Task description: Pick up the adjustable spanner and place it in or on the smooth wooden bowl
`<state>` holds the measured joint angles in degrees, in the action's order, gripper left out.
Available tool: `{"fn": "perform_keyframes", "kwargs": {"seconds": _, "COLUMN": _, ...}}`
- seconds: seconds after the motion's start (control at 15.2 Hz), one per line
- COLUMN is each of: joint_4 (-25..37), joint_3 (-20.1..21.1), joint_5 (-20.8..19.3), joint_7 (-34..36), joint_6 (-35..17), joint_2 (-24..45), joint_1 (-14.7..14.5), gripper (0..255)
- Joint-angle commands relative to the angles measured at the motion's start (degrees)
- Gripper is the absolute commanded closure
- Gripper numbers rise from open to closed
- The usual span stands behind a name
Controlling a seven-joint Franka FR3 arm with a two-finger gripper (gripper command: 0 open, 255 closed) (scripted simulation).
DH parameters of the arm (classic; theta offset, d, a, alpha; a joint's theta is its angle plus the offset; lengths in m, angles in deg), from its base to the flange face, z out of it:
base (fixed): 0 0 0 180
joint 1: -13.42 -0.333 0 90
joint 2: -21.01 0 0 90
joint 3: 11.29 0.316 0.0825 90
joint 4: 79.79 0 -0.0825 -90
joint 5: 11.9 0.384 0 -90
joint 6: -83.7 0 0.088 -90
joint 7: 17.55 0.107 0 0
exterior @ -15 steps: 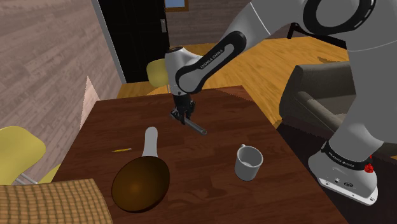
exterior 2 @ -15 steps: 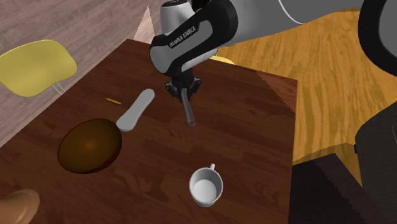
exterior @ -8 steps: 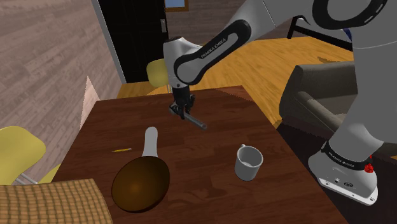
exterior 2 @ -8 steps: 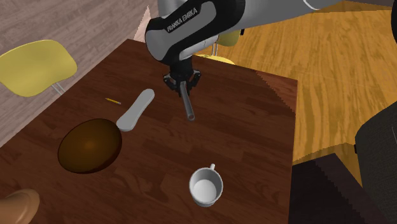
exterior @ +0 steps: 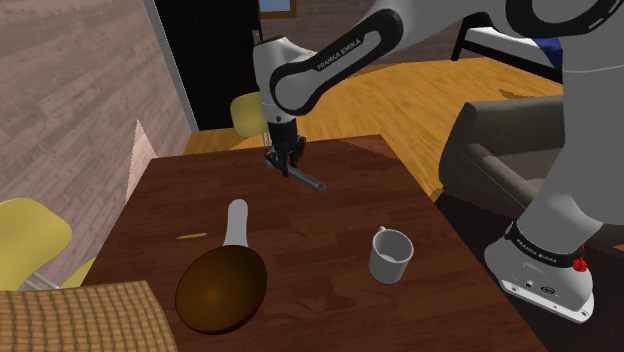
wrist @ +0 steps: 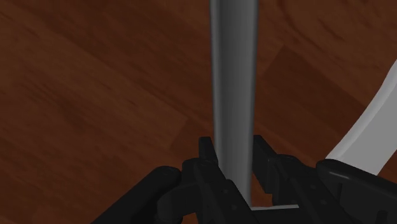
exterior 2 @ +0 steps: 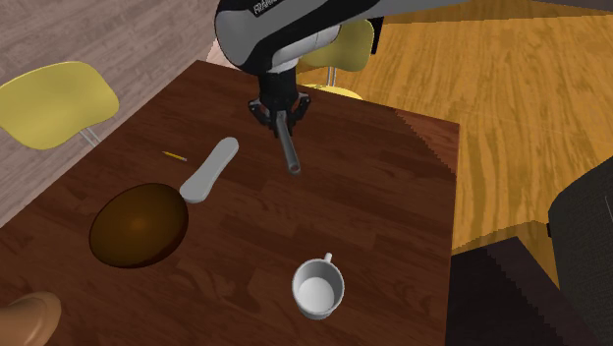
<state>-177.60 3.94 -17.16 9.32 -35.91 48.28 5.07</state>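
Shoulder view, stock listed by size, as I read it from the remote desk.

1. Worktop (exterior: 330,290): dark brown wood, carries every item below.
2. Arm (exterior: 330,65): white, reaching over the worktop's far end with the wrist pointing down.
3. Bowl (exterior: 221,289): smooth dark wood, empty, at the near end toward this view's left, well apart from the end effector.
4. Mug (exterior: 390,256): pale and upright, on the stand's side. No part in the job.
5. Flat utensil (exterior: 236,222): pale, lying between bowl and end effector, one end at the bowl's rim.
6. Spanner (exterior: 308,180): plain grey bar, slanting out from the fingers. I judge its free end clear of the wood.
7. End effector (exterior: 284,160): black, clamped on the spanner's upper end. The wrist view has both fingers (wrist: 207,153) pressed against the grey shank.

Step in hand, by my judgement: grasp made, carry not yet done. Next I would travel over the utensil, keep height past the rim, lower above the bowl's middle, then release.
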Motion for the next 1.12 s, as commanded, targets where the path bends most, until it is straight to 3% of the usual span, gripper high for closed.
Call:
{"fn": "perform_keyframes", "kwargs": {"seconds": 0.0, "joint_4": 0.2, "joint_3": 0.2, "joint_5": 0.2, "joint_7": 0.0, "joint_6": 1.1, "joint_2": -0.9, "joint_1": 0.1, "gripper": 255}}
{"fn": "perform_keyframes", "kwargs": {"seconds": 0.66, "joint_4": 3.3, "joint_3": 0.6, "joint_5": 1.1, "joint_7": -0.4, "joint_6": 7.0, "joint_2": -3.8, "joint_1": 0.3, "gripper": 255}}
{"fn": "perform_keyframes", "kwargs": {"seconds": 1.06, "joint_4": 4.2, "joint_3": 2.7, "joint_5": 0.6, "joint_7": 6.8, "joint_6": 7.3, "joint_2": -3.2, "joint_1": -4.9, "gripper": 255}}
